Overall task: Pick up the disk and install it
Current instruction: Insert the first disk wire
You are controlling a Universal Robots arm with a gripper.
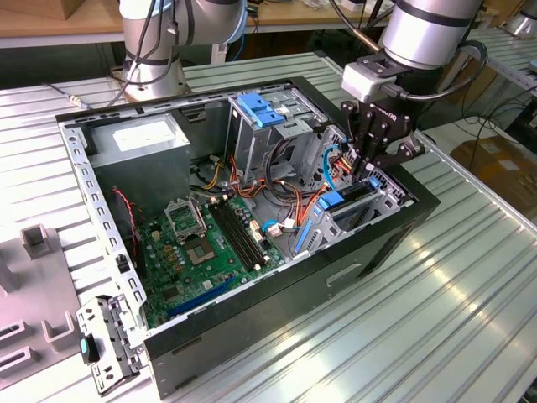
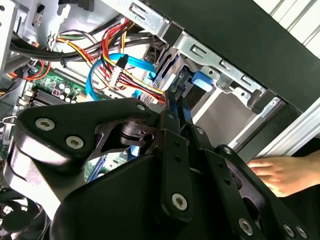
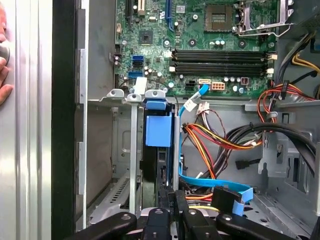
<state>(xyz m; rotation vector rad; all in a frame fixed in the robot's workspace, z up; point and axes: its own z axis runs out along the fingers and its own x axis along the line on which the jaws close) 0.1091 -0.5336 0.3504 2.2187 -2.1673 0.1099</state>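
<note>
Inside, we see the open black computer case [image 1: 277,302] lying on the ribbed metal tabletop [image 1: 453,319], holding a green motherboard [image 1: 210,243], a grey power supply box with a white sticker [image 1: 138,138], a tall metal cage topped by a blue plastic latch [image 1: 260,109], and bundles of red, orange and yellow cables [image 3: 210,140]. At the corner of the case on the exterior view's right stands a metal drive bay [image 1: 369,210], and the disk, a flat dark hard drive with blue plastic rails [image 1: 348,201], sits edge-up in it. We see the black claw [image 1: 369,164] lowered right over that bay, its fingers [image 2: 175,107] pinched on the disk's thin edge. From the first wrist view we look straight down the bay: the blue rail end of the disk [image 3: 157,130] stands between the bay's metal walls, with a flat blue data cable [image 3: 215,185] curling beside it. Both wrist views also catch a person's hand [image 2: 285,172] resting on the tabletop outside the case.
</note>
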